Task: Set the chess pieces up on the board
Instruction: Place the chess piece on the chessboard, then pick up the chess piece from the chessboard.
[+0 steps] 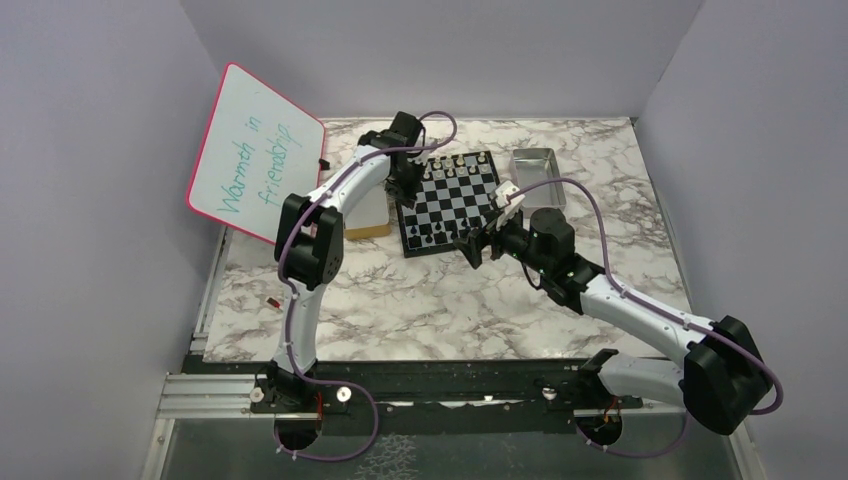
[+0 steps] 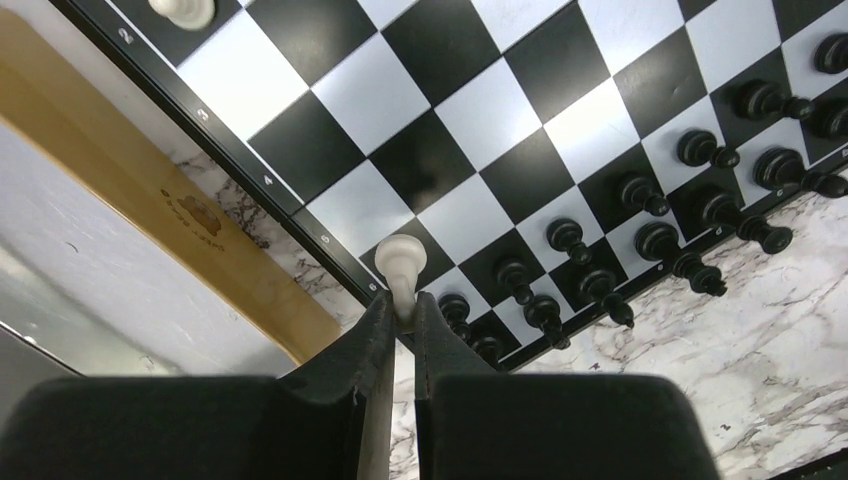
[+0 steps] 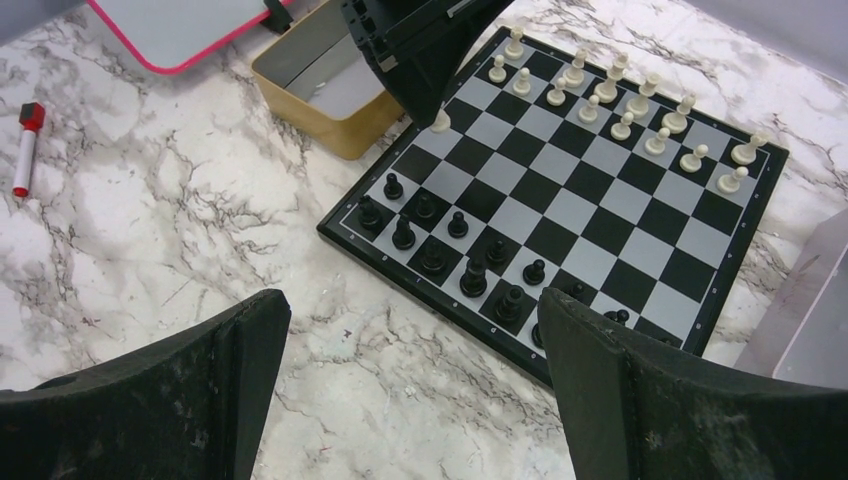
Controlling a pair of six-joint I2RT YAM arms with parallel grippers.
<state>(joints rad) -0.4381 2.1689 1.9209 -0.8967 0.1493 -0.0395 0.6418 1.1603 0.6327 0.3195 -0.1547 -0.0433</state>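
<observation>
Looking from the left, you see a white writing board (image 1: 255,150) with a pink edge leaning on the wall. A small marker (image 3: 25,150) with a red cap lies on the marble table (image 1: 430,310). Next comes a tan box (image 3: 315,95), just beside the left rim of the chessboard (image 3: 560,205). Your left gripper (image 2: 403,308) is pinched almost closed on a white piece (image 2: 400,260). It holds the piece by its top, over the squares at the board's left edge. You cannot tell if the piece touches the board. The other white pieces (image 3: 620,100) stand in two rows on the far side, and the black pieces (image 3: 470,275) stand on the near side. Your right gripper (image 3: 410,370) hangs over the table in front of the board's near edge. Its fingers are spread wide with nothing between them. A shiny metal tray (image 1: 537,165) sits near the board's far right corner.
</observation>
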